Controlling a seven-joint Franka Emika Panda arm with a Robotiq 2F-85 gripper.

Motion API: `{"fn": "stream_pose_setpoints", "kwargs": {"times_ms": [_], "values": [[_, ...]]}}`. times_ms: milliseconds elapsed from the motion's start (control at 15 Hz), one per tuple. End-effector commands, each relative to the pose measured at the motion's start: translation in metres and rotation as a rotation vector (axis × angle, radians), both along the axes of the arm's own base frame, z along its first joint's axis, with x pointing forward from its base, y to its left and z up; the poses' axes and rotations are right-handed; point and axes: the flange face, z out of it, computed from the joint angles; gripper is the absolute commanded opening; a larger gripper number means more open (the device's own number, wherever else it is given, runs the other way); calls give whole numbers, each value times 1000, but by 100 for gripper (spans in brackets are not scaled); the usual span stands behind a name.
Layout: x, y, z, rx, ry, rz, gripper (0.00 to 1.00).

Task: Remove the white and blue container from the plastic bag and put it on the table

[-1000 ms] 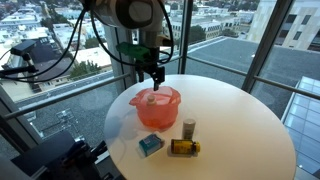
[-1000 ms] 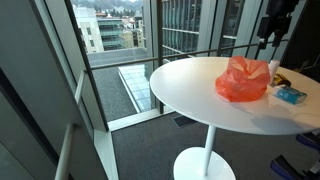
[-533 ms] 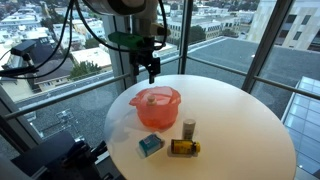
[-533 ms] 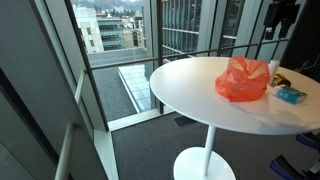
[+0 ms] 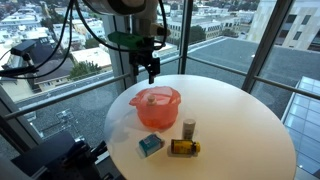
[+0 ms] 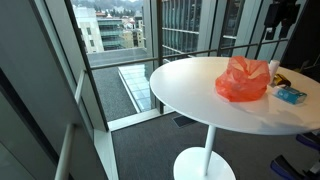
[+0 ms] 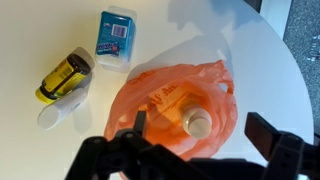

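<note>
Hovering above the orange bag point(image 5: 155, 108), the claw point(image 5: 152, 72) is spread apart and empty. Inside the bag sits the container point(image 7: 198, 122), bag resting on the surface point(image 5: 235, 120).

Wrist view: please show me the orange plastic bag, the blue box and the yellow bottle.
orange plastic bag point(image 7: 150, 100), wrist view, on its left side.
blue box point(image 7: 116, 35), wrist view, middle of its top face.
yellow bottle point(image 7: 62, 78), wrist view, middle of its body.

The bag point(image 7: 160, 95) is thin, crinkled, see-through orange plastic with a faint sheen. The counter point(image 5: 235, 115) is smooth, white and softly reflective. The fingers point(image 7: 272, 132) look matt black.
</note>
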Motion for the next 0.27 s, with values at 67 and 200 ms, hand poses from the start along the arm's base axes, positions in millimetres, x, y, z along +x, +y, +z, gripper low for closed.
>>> {"fn": "stream_pose_setpoints", "kwargs": {"times_ms": [67,200], "values": [[0,0,0,0,1,0,100],[0,0,0,0,1,0,100]]}}
